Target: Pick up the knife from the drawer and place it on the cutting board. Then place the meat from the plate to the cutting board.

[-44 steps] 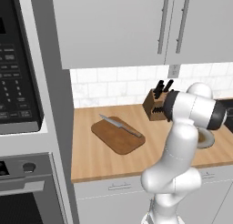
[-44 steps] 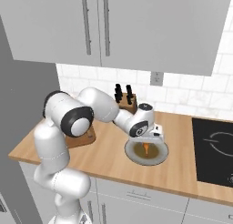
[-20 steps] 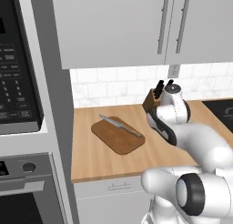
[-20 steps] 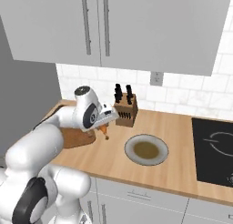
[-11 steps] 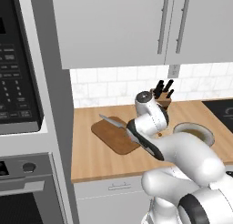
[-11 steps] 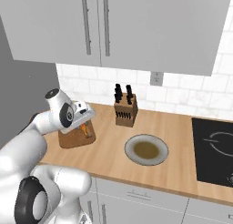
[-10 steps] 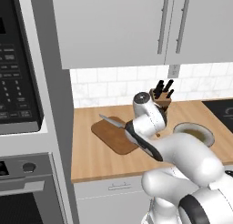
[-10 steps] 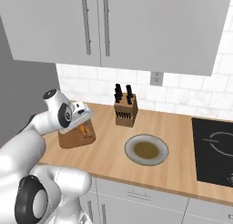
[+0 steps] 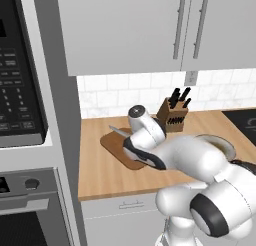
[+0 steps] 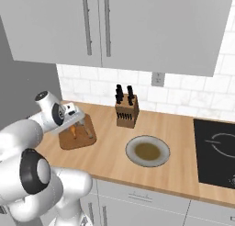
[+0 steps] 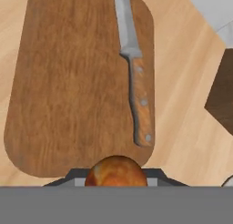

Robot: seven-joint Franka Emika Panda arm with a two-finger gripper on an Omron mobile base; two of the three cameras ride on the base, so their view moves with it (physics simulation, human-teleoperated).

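One step remaining: knife (image 11: 136,77) lying on cutting board (image 11: 68,82); tool (image 11: 116,180), jaws clamped around meat (image 11: 116,172), hovering at frame bottom.

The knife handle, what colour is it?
Brown wood with small silver rivets. The knife lies on the cutting board, clearest in the hand view.

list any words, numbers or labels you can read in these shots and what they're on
Microwave keypad, left base view: rows of small pale markings on the dark panel, too blurred to read.
Oven control strip below it: one round knob, no lettering that can be made out.
Knife block, cutting board, knife, plate, cooktop: no text; the cooktop bears only pale ring outlines.
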